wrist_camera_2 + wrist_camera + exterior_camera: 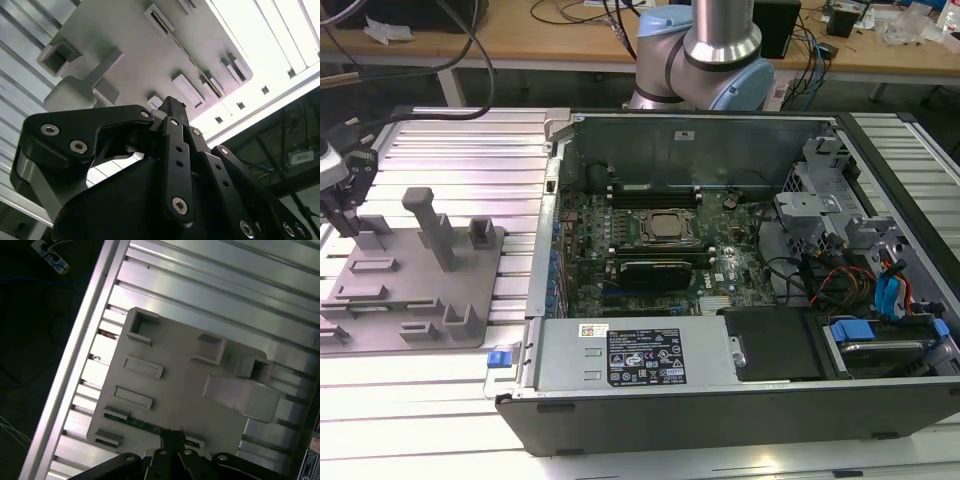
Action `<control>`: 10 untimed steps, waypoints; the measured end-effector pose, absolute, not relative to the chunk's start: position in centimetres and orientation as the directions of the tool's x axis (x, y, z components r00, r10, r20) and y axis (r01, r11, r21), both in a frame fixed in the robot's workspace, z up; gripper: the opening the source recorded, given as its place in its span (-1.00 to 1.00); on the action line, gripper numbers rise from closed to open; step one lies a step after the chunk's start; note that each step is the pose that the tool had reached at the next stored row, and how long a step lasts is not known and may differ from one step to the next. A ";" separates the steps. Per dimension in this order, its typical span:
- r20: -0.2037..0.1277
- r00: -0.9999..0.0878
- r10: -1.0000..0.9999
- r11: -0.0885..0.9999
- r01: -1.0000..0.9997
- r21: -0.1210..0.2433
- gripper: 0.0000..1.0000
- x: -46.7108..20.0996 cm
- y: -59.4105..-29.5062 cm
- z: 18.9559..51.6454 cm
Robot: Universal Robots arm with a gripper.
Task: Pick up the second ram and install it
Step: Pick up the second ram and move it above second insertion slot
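A black two-fingered gripper [172, 434] hangs over a flat grey holder tray [175, 375] that lies on a ribbed aluminium table [200, 295]. In the first wrist view its two fingers are drawn in until they meet at a narrow point. That point sits right on the upper edge of the memory stick [134, 423], which appears pinched between the tips.

The memory stick is a thin green strip standing on its long edge in the tray. It is held between two small grey end blocks, one to each side of the gripper's tips. It is still seated in the tray (not lifted clear of it). Most of its length runs off to one side of the fingers, and only a short stretch shows on the other side.

Beyond the gripper, farther across the tray, are several low rectangular pockets and a tall slanted post [245, 397].

In the exterior view the gripper [342, 228] is at the tray's far edge, on the exterior view's left. The open computer case [720, 400] sits well apart from it, across the tray towards the exterior view's right. Inside the case lies a green circuit board [720, 265] with a square silver processor [667, 227] and a black card [655, 272] just beside it. The arm's grey and blue base [720, 40] rises behind the case.
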State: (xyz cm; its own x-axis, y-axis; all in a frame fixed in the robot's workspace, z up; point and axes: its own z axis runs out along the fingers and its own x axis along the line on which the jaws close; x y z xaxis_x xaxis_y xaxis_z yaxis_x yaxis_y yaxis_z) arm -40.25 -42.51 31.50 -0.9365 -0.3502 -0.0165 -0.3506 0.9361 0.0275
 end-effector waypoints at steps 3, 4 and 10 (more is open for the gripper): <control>-0.015 -0.904 -0.427 0.904 -0.428 0.027 -0.84 -40.3 -42.5 31.5; -0.015 -0.891 -0.454 0.890 -0.454 0.027 -0.84 -40.3 -42.5 31.5; -0.015 -0.793 -0.609 0.793 -0.609 0.027 -0.84 -40.3 -42.5 31.4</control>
